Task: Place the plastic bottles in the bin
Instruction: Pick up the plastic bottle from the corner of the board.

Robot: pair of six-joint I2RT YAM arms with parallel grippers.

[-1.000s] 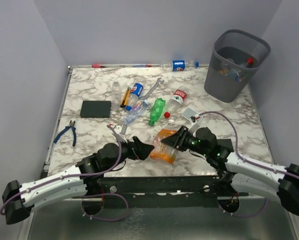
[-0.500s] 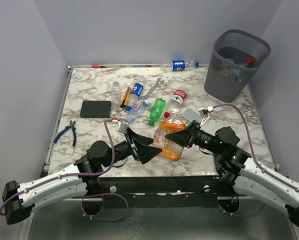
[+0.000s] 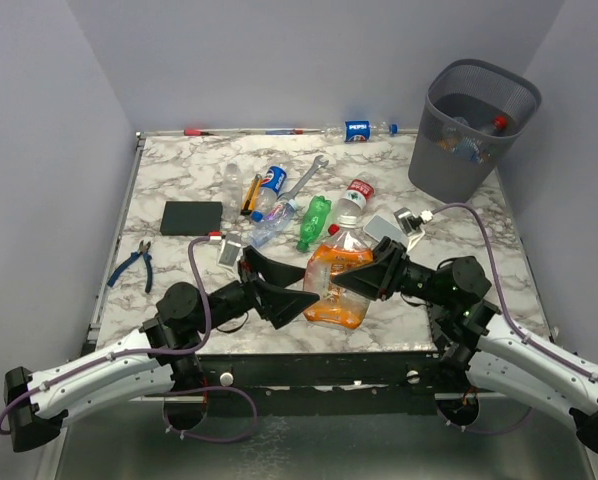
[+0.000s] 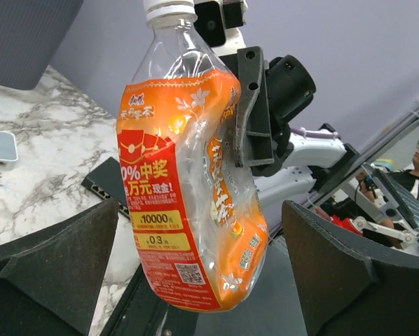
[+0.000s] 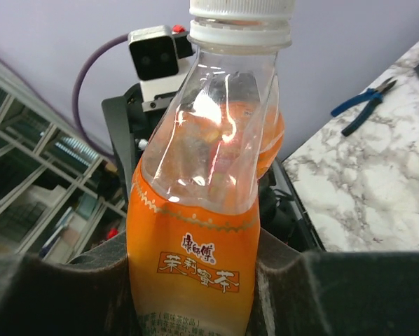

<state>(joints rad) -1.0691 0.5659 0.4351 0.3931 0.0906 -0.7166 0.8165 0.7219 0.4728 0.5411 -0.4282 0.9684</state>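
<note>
My right gripper (image 3: 354, 278) is shut on an orange-labelled clear bottle (image 3: 337, 278) with a white cap, holding it upright above the table's near edge. In the right wrist view the bottle (image 5: 202, 231) is squeezed between both pads (image 5: 349, 294). My left gripper (image 3: 301, 300) is open wide beside it. In the left wrist view the bottle (image 4: 188, 175) hangs between the spread fingers (image 4: 356, 273) without touching them. The mesh bin (image 3: 449, 160) stands at the far right with bottles inside. Pepsi bottles (image 3: 269, 185) (image 3: 359, 129), a green bottle (image 3: 316, 220) and a red-labelled bottle (image 3: 354, 200) lie on the table.
A black block (image 3: 192, 217), blue pliers (image 3: 134, 262), a silver wrench (image 3: 304, 180), a yellow-handled screwdriver (image 3: 249, 195) and a small white device (image 3: 379, 228) lie on the marble table (image 3: 179, 170). Another black block (image 4: 108, 185) lies near the front edge.
My right gripper has lifted the orange bottle off the table and turned it upright. My left gripper has stayed wide open and moved up.
</note>
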